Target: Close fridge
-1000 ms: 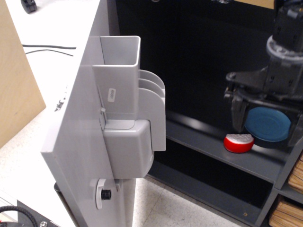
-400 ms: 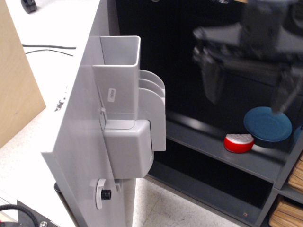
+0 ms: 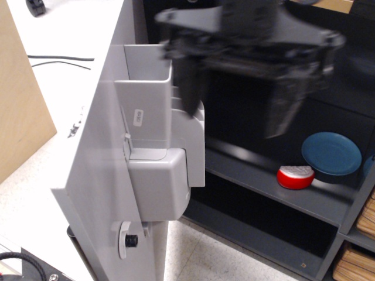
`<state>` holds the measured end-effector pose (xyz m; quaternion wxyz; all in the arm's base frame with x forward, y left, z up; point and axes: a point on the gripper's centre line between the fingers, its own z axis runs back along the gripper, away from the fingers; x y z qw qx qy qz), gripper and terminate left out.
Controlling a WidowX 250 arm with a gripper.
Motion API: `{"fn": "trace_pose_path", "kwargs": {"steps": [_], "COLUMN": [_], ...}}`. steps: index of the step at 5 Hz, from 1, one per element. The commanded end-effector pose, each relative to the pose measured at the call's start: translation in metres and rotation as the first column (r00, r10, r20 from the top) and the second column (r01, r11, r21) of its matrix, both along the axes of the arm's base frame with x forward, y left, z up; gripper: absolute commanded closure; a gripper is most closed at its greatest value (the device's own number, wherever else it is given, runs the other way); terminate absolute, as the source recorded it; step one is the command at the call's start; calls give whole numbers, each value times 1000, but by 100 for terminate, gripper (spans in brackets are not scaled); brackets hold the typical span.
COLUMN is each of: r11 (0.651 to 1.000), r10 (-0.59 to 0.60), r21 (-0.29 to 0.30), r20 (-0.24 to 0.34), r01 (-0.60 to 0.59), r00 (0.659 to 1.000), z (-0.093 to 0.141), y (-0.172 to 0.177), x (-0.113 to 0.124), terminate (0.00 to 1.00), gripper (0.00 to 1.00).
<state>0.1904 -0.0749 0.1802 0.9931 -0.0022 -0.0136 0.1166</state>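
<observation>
The fridge stands open. Its light grey door point(image 3: 102, 175) swings out toward me on the left, inner side showing, with grey inner bins point(image 3: 158, 134) fixed to it. The dark grey shelved body point(image 3: 252, 175) fills the right. My gripper point(image 3: 237, 111) is blurred, high in the frame in front of the dark interior. Its two fingers hang down wide apart and hold nothing. The left finger point(image 3: 190, 88) is right beside the top of the door bins; I cannot tell whether it touches them. The door handle is hidden.
A blue plate point(image 3: 331, 153) and a red and white round piece point(image 3: 296, 177) sit on the fridge shelf at right. A tan wooden board point(image 3: 20, 99) stands at the far left. A black cable point(image 3: 58, 57) lies on the white floor behind the door.
My gripper has moved left and up from the blue plate at the right, across the fridge interior, to the door bins. The door, plate and red piece have not moved.
</observation>
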Motion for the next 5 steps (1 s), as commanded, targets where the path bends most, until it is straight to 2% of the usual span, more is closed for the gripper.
{"fn": "trace_pose_path", "kwargs": {"steps": [1, 2, 3, 4, 5], "r11": [999, 999, 1000, 1000, 999], "r10": [-12, -11, 14, 20, 39], "r21": [-46, -44, -18, -5, -9], "r20": [25, 58, 68, 27, 19], "r01": [13, 13, -13, -20, -38], "r00": [1000, 998, 998, 999, 999], "z": [14, 20, 20, 10, -13], "y": [46, 62, 72, 76, 71], "x": [-38, -48, -46, -43, -36], "terminate": [0, 0, 0, 0, 0], "gripper": [0, 0, 0, 0, 0]}}
